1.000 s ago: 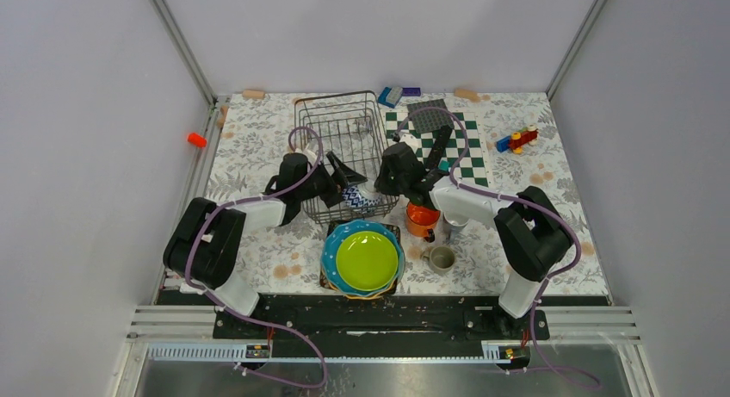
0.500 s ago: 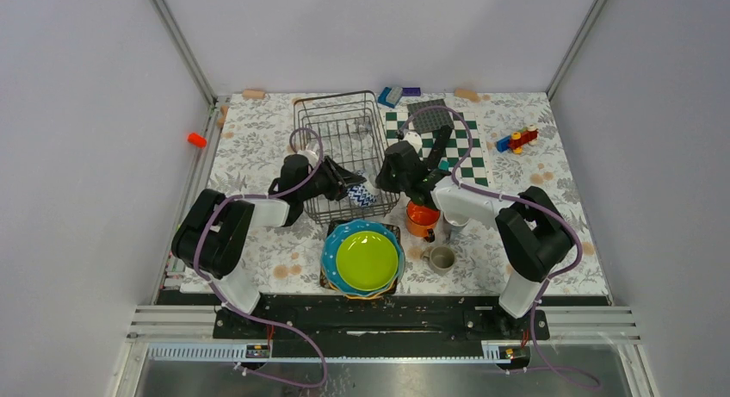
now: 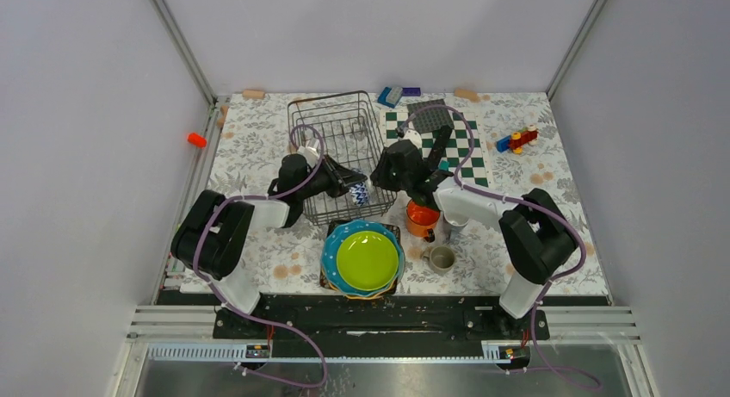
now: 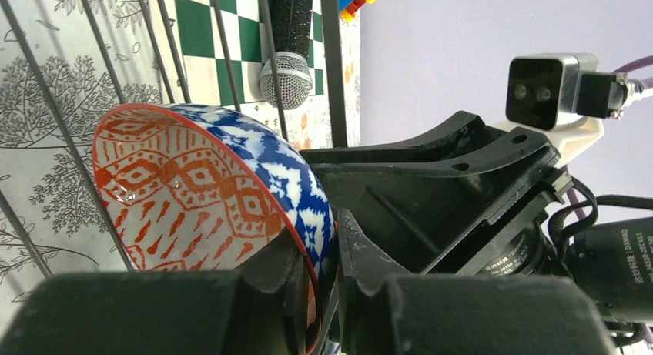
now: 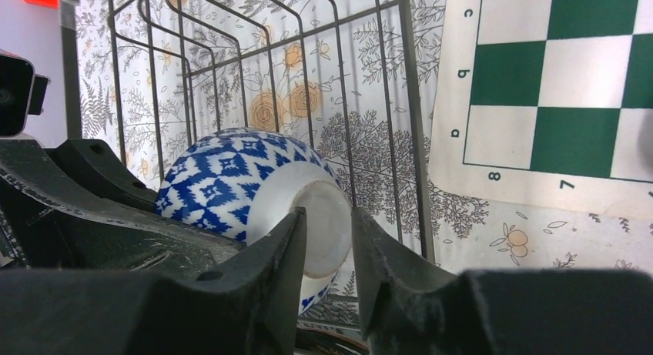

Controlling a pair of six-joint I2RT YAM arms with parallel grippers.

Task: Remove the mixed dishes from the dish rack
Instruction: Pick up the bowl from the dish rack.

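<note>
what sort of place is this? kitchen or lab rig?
Looks like a lab robot cell, not a kitchen: plain grey walls on metal posts box in the table; toy bricks and a checkerboard mat share it with the dish rack.

In the overhead view, the patterned bowl [image 3: 361, 193] is largely covered by the left gripper [image 3: 353, 191] and the right gripper [image 3: 379, 188] at the near end of the dish rack [image 3: 337, 126]. The orange mug [image 3: 419, 215] is partly hidden under the right arm, and the plates beneath the lime green plate [image 3: 368, 261] are seen only as rims. In the right wrist view, it cannot be made out whether the fingers [image 5: 269, 270] touch the bowl, and the rack is cut off by the top edge.
</note>
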